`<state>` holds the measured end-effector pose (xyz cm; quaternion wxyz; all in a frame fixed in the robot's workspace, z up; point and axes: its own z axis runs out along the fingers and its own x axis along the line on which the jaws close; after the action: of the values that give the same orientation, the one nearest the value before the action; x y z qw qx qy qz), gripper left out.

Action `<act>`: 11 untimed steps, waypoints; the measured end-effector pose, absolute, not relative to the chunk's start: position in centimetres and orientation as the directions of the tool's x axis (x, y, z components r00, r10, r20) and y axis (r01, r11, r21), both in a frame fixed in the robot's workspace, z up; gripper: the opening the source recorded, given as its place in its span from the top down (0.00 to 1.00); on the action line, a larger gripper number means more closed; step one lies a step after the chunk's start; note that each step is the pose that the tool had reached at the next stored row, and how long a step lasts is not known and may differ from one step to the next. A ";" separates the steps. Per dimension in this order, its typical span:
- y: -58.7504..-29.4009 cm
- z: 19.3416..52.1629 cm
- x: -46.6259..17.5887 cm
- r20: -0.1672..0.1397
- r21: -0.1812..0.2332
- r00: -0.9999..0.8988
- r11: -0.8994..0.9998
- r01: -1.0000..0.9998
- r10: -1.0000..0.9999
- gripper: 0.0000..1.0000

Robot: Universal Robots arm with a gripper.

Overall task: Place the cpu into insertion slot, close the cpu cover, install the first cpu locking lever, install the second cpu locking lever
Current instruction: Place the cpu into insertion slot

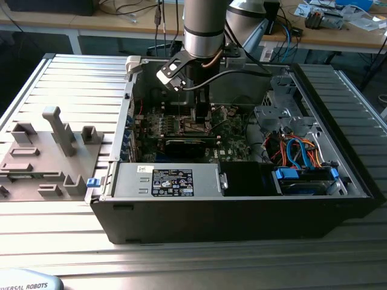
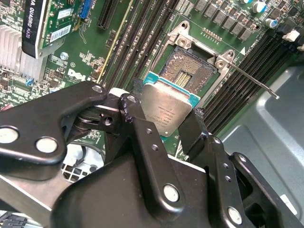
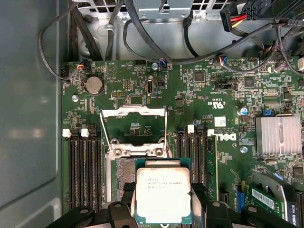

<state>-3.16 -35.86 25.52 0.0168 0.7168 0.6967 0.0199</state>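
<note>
The cpu, a flat square chip with a silver top and green edge, is clamped between the black fingers of my gripper. It hangs tilted just over the insertion slot, a dark square socket on the green motherboard, and overlaps part of it. The cpu cover is flipped open and stands raised at an angle beyond the socket. A thin locking lever sticks out, unlatched. In the exterior view my gripper reaches down into the open computer case.
Long black memory slots flank the socket. A graphics card and a finned heatsink sit off to one side. Cables run along the case wall. A power supply, drive bay and grey fixture surround the board.
</note>
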 end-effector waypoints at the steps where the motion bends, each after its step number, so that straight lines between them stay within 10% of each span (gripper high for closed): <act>1: -35.9 25.0 -3.2 0.005 0.052 0.028 -0.029 0.998 1.000 0.46; 11: -35.9 23.3 -3.2 0.005 0.052 0.028 -0.029 0.998 1.000 0.46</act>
<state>-3.16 -35.86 23.32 0.0168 0.7168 0.6967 0.0199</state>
